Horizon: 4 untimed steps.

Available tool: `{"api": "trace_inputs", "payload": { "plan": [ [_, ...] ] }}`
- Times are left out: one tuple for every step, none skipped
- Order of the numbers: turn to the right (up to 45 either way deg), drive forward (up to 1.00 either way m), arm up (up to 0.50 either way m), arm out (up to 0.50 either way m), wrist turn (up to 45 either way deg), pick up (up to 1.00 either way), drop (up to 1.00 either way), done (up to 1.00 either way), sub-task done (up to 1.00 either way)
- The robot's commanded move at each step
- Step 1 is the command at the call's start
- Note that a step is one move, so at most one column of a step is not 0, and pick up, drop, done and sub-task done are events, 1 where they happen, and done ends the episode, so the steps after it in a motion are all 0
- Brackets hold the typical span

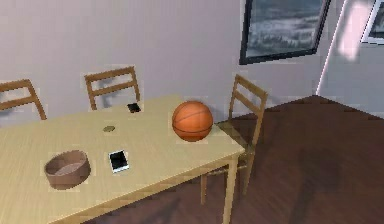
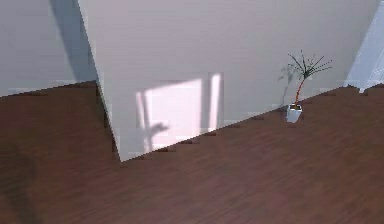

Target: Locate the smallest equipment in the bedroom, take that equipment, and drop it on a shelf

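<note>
Basketball sits on the wooden table near its far right corner, with a phone and a brown bowl by the near edge. Can't tell the hand state, honestly.

Partial and unidentifiable items

Cut by picture edges: the light wooden table, left and bottom; the wooden slat-back chair, far left, its seat hidden behind the table; the dark framed wall picture, top. Too small for you to identify: a small dark flat item and a tiny yellowish disc on the tabletop.
</note>
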Motion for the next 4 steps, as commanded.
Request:
{"api": "trace_inputs", "payload": {
  "plan": [
    [-45.0, 0.0, 0.0, 0.0, 0.0, 0.0, 0.0, 0.0, 0.0],
    [-39.0, 0.0, 0.0, 0.0, 0.0, 0.0, 0.0, 0.0, 0.0],
    [45.0, 0.0, 0.0, 0.0, 0.0, 0.0, 0.0, 0.0, 0.0],
    [45.0, 0.0, 0.0, 0.0, 0.0, 0.0, 0.0, 0.0, 0.0]
  ]
}}
